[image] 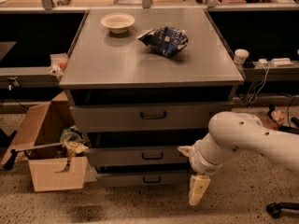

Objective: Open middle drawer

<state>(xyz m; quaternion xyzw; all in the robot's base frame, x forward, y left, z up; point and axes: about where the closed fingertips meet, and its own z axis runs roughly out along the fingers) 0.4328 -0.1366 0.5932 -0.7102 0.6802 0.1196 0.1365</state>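
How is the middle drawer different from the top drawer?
The top drawer has a taller front and wider handle; the middle drawer's are smaller. The middle drawer sits below the top drawer, nearer the gripper, which hangs low on the right. Both are grey with dark centre handles.
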